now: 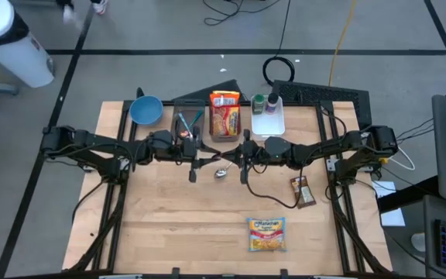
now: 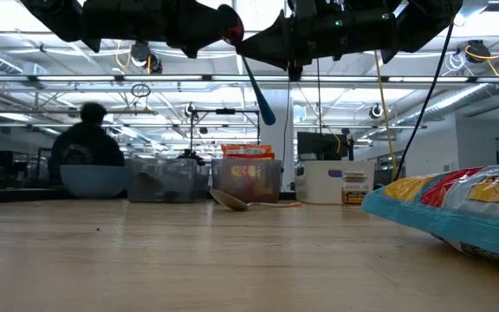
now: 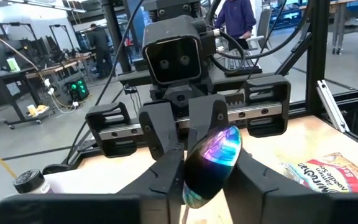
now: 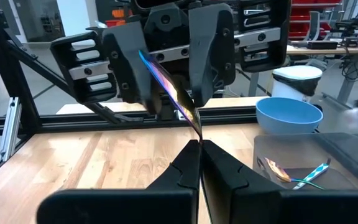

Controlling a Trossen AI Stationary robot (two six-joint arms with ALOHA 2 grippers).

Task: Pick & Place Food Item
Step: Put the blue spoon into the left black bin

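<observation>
Noodle packet (image 1: pixel 266 234): lies flat on the near part of the table, alone, well apart from both grippers; no gripper touches it.
Table (image 1: pixel 169 225): light wood, with bins and trays along the far edge.
Arms: both reach in from the sides and meet over the table's middle, raised off the wood.
Left gripper (image 3: pixel 207 186): in the air facing the right gripper; its fingers (image 3: pixel 166 177) sit either side of the shiny spoon's bowl; can't tell if they press on it or stand loose.
Right gripper (image 4: pixel 199 149): fingers pinched together on the shiny spoon's neck, just by the bowl.
Clear bin (image 1: pixel 224 116): far middle, holds a second noodle packet standing up.
White tray (image 1: pixel 269 122): just beside that bin, with small bottles in it.
Utensil bin (image 1: pixel 188 122): on the clear bin's other side, a few utensils inside.
Blue bowl (image 1: pixel 145 109): far left corner of the table.
Snack bar (image 1: pixel 303 191): flat on the table under the right arm.
Shiny spoon (image 3: pixel 216 158): rainbow sheen, held in the air between the two grippers.
Second spoon (image 1: pixel 221 173): lies on the table below the grippers.
</observation>
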